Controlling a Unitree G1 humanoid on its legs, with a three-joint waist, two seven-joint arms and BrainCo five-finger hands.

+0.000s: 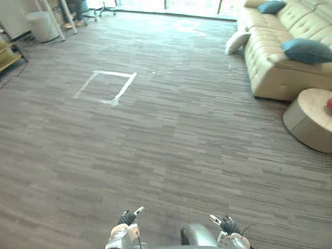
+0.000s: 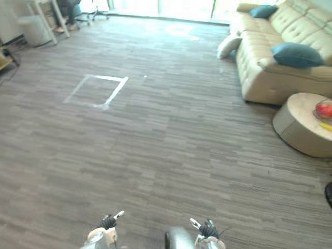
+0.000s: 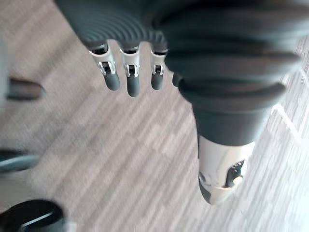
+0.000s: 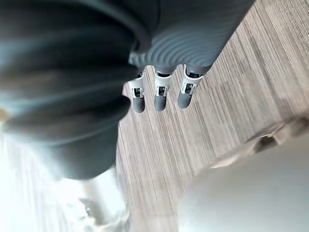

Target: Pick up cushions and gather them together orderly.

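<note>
Both arms hang low at the near edge. The left robot hand (image 3: 131,79) and the right robot hand (image 4: 161,94) have straight, relaxed fingers and hold nothing.

Under them lies the grey-brown striped carpet floor (image 1: 171,145), reaching to the beige tufted leather sofa (image 1: 270,72) at the far right. Just before the sofa stands the low round beige woven counter (image 1: 306,127).

The cushions are all well apart from the hands. One teal fabric cushion (image 1: 307,50) lies on the near part of the sofa and a second teal cushion (image 1: 271,7) lies further back. A cream-white cushion (image 1: 236,41) leans on the floor against the sofa's end.

The main risk, I think, is the approach. The counter is near the first teal cushion, so a reach from there may bump it and disturb the small red object (image 2: 324,110) on top. The floor cushion needs a deep bend, which may disturb balance. A soft cushion can also slip if the fingers close on too little fabric.
</note>
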